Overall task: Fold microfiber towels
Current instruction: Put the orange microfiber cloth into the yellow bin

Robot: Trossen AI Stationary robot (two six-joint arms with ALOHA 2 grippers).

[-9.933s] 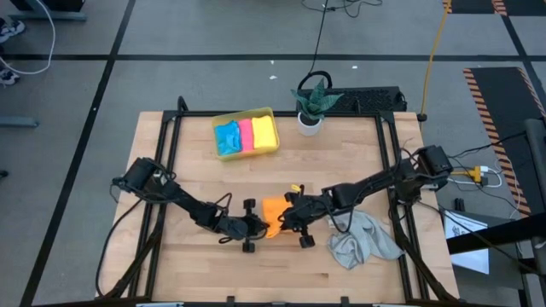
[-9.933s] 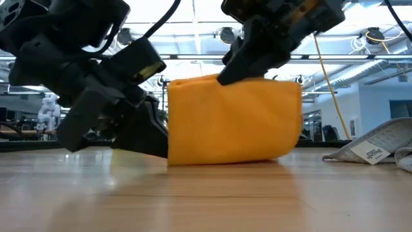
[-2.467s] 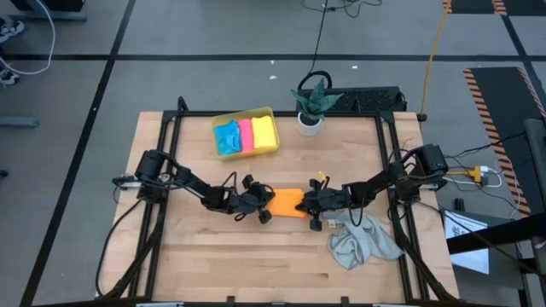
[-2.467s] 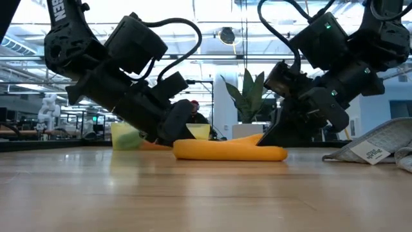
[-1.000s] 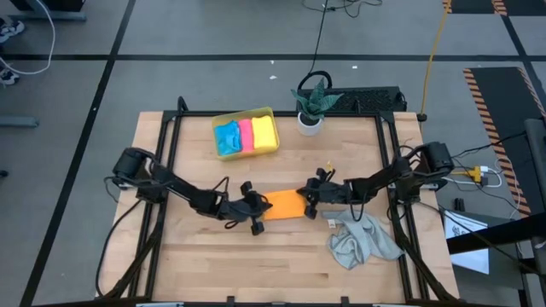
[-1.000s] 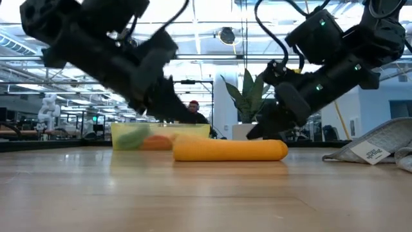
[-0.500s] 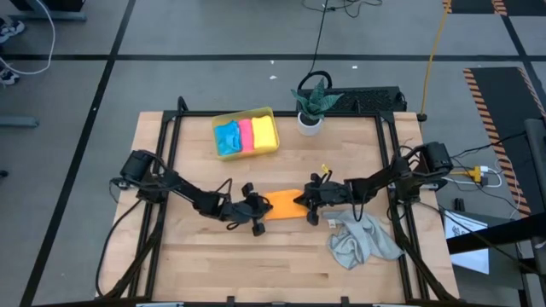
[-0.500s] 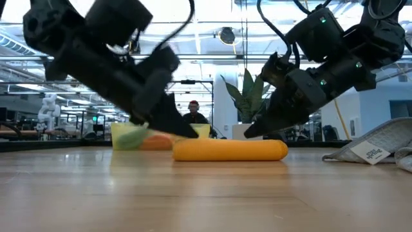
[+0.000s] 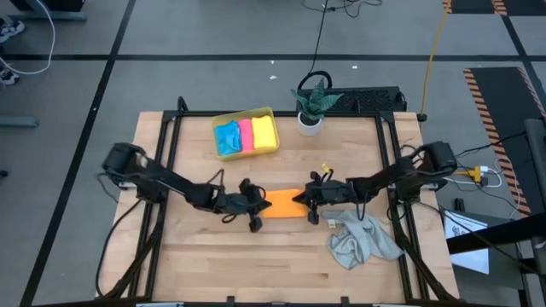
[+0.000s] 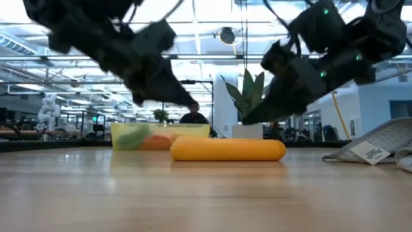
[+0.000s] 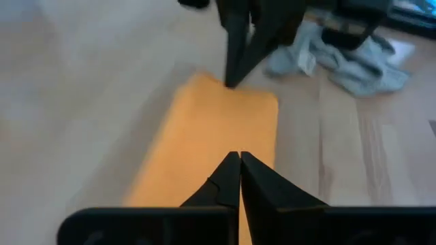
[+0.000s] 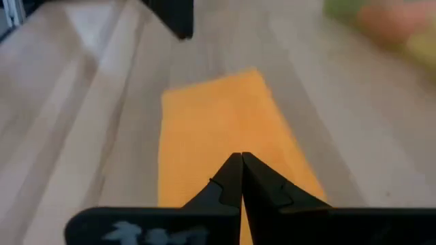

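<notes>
An orange microfiber towel (image 9: pixel 283 204), folded into a narrow strip, lies flat on the table (image 9: pixel 213 256); it also shows in the low view (image 10: pixel 228 150). My left gripper (image 9: pixel 264 204) is shut and hovers just above the strip's left end (image 11: pixel 204 136). My right gripper (image 9: pixel 296 201) is shut too and hovers above the strip's right end (image 12: pixel 218 122). A crumpled grey towel (image 9: pixel 363 240) lies at the near right. Blue, pink and yellow towels sit in a yellow tray (image 9: pixel 246 134).
A potted plant (image 9: pixel 311 107) stands at the far edge, right of the tray. The grey towel's heap (image 10: pixel 376 149) rises beside my right arm. Black frame rails (image 9: pixel 166 170) run along the table's sides. Bare wood lies toward the near edge.
My left gripper has dipped to the orange towel's left end and then risen clear above it. My right gripper's fingers have come down over the right end. The folded towel lies where it was.
</notes>
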